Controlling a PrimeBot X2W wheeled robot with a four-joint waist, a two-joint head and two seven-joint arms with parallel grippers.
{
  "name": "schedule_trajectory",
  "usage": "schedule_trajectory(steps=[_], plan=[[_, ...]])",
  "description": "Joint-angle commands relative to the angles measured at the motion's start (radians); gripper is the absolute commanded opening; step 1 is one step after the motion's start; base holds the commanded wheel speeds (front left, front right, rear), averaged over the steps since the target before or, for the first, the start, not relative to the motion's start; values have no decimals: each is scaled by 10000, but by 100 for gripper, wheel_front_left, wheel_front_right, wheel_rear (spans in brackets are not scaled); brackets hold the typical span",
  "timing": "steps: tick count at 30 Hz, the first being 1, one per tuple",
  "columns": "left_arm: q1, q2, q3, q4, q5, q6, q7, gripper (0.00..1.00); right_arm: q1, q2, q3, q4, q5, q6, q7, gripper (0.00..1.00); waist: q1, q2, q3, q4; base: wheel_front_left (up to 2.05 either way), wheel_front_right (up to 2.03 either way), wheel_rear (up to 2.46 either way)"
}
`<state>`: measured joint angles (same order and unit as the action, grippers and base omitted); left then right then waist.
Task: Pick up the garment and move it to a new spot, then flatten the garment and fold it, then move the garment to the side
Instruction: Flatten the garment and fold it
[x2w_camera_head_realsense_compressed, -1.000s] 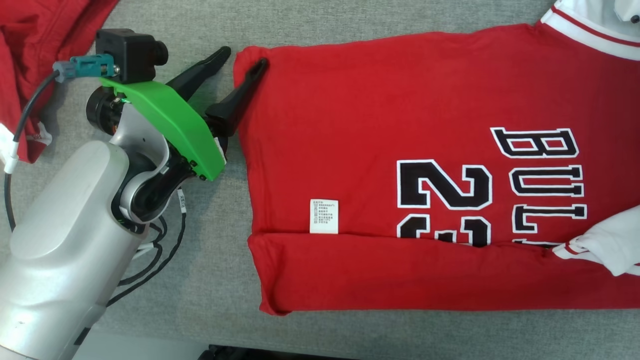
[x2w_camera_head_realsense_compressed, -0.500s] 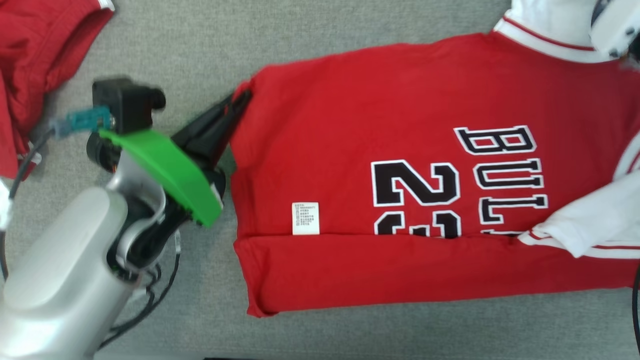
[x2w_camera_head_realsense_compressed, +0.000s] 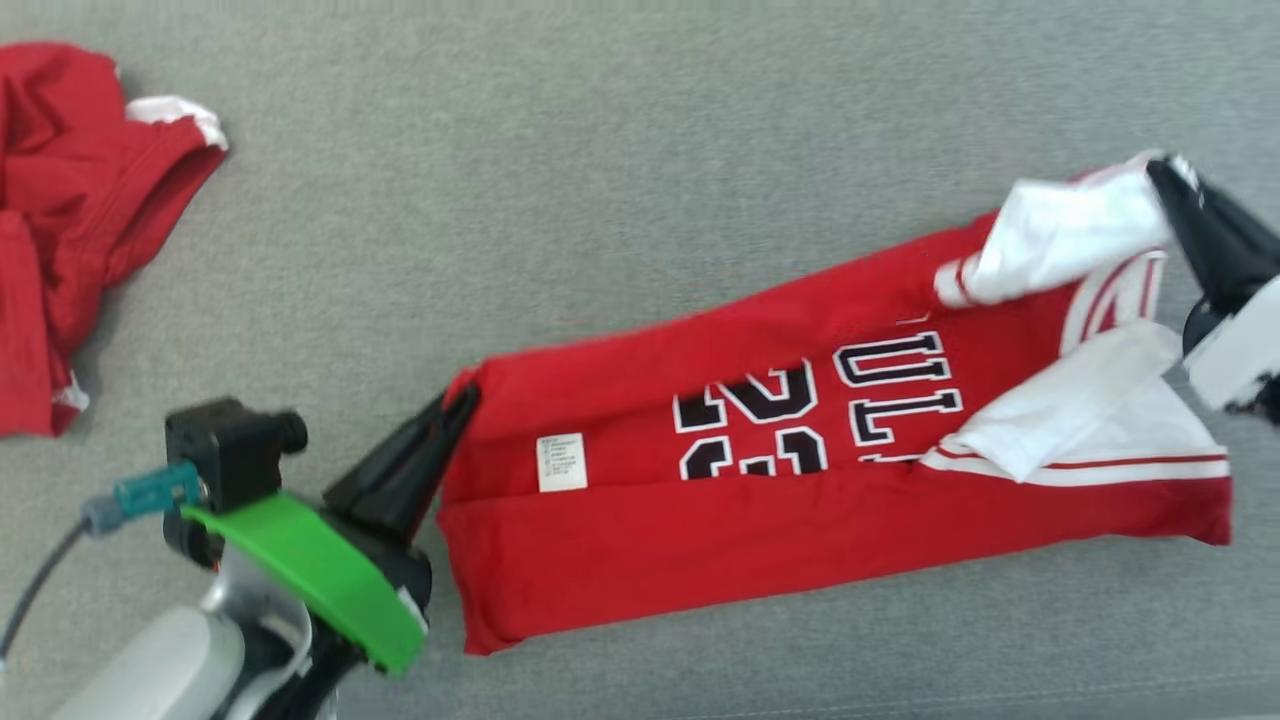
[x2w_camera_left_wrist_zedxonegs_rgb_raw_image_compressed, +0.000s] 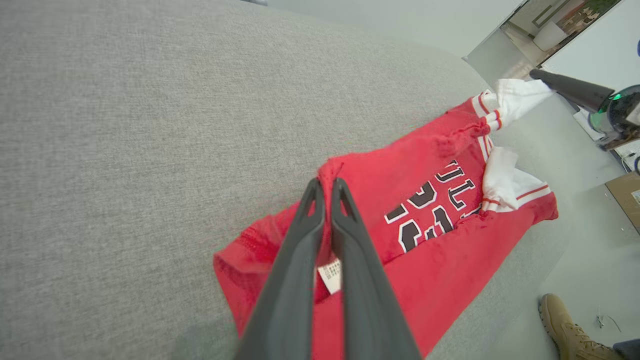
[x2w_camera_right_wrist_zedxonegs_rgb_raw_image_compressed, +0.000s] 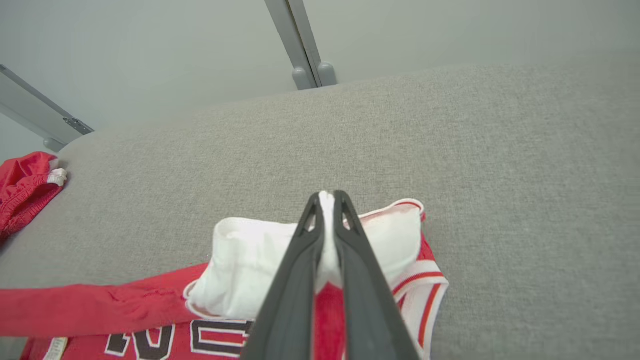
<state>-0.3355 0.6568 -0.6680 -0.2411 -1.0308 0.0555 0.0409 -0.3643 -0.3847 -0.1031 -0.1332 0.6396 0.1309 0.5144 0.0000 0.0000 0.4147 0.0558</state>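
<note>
A red garment (x2w_camera_head_realsense_compressed: 800, 520) with black lettering and white sleeves is lying partly folded across the grey bench (x2w_camera_head_realsense_compressed: 600, 200). The left hand (x2w_camera_head_realsense_compressed: 460, 400) is clenching its red hem corner. The right hand (x2w_camera_head_realsense_compressed: 1162, 178) is clenching a white sleeve edge at the opposite end. A second red cloth (x2w_camera_head_realsense_compressed: 70, 220) is lying well apart.

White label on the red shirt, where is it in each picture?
Head view: white label lower middle, left of the black lettering.
Left wrist view: white label low centre, peeking between the fingers of the left gripper.
Right wrist view: white label in the bottom left corner.
Shared landmark: the black lettering beside it.
</note>
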Motion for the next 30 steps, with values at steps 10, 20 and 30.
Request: schedule_trajectory(steps=[10,20,30], plan=[[1294,255,-203,-130,66,506,-364,100,1487,429,351,178,-270,-5,-254,0,0,0,-555,-841,0,0,0],[2166,240,187,491,892,1604,-1844,100,1769,611,29,730,-281,-2,-300,100,0,0,-685,-938,0,0,0],[2952,-1729,1585,996,3445,1882,-3062,100,1005,939,-302,2117,-940,-3,483,100,0,0,-635,-676,0,0,0]])
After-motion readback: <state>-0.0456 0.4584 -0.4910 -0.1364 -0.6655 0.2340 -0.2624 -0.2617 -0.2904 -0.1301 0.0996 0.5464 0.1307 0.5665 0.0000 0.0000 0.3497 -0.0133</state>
